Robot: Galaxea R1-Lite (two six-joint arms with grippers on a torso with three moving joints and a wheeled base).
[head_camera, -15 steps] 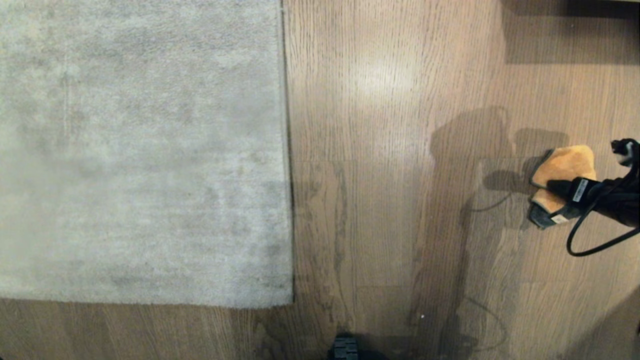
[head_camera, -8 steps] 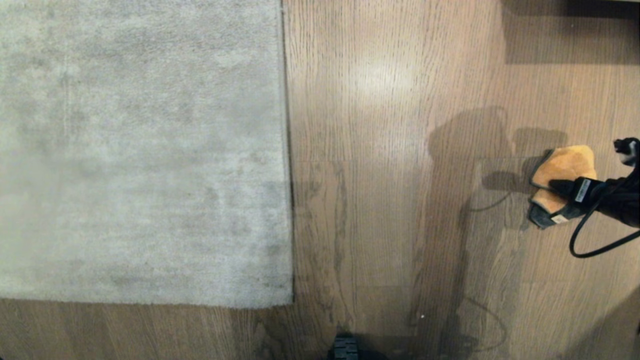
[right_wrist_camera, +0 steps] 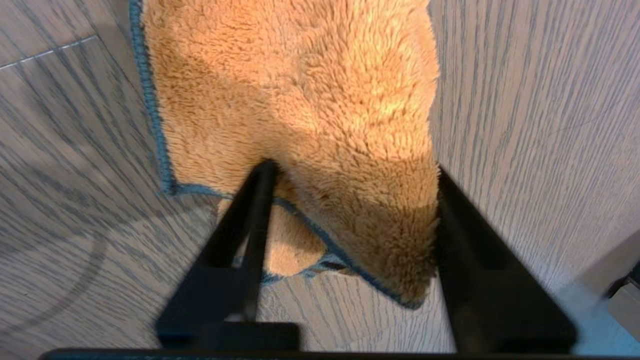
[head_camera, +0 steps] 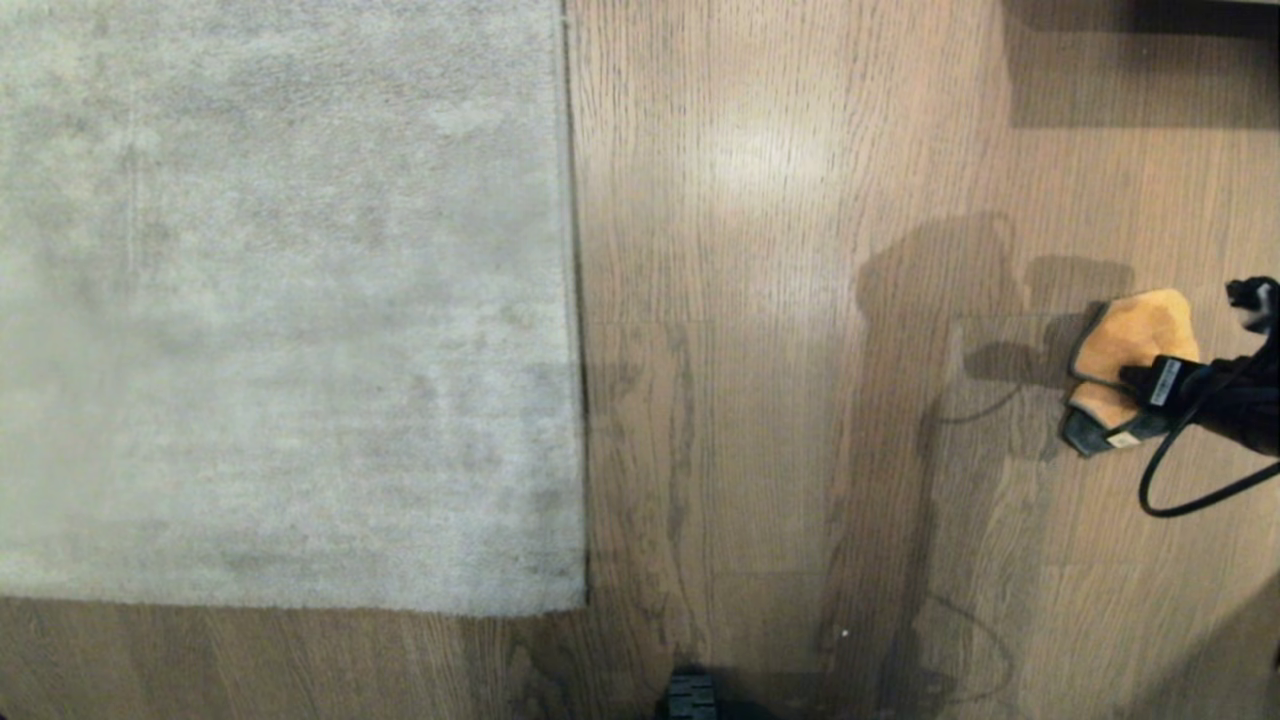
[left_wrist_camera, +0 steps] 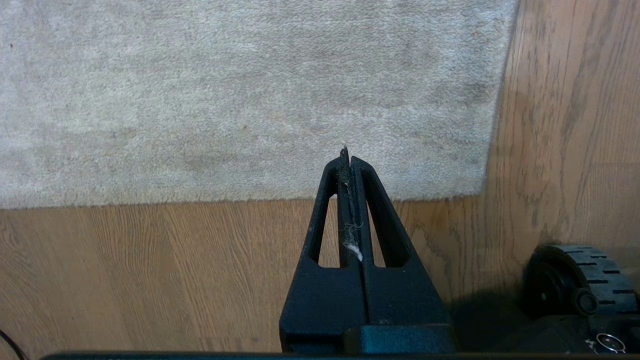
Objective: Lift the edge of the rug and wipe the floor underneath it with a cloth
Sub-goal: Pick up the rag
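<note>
The cloth (head_camera: pixel 1125 335), orange-tan and fuzzy with a dark trimmed edge, lies on the brown wood floor (head_camera: pixel 760 400) at the far right. My right gripper (head_camera: pixel 1100 405) reaches in from the right edge and is closing on it. In the right wrist view both fingers are closing on a bunched fold of the cloth (right_wrist_camera: pixel 310 100) between them, around the right gripper (right_wrist_camera: pixel 352 170). The pale grey rug (head_camera: pixel 280 300) lies flat at the left, its straight rug edge (head_camera: pixel 572 300) running down to a corner. My left gripper (left_wrist_camera: pixel 346 156) hangs shut and empty over the rug's near border (left_wrist_camera: pixel 250 197).
A black cable (head_camera: pixel 1190 490) loops off the right arm. A dark shadowed strip (head_camera: pixel 1140 60) lies at the far right top. My base's wheel (left_wrist_camera: pixel 580 285) stands on the floor near the rug corner, and a black base part (head_camera: pixel 690 695) shows at the bottom.
The right gripper's fingers have drawn together on the cloth, which has bunched up narrower. The arm itself has hardly moved; the rug and left arm are unchanged.
</note>
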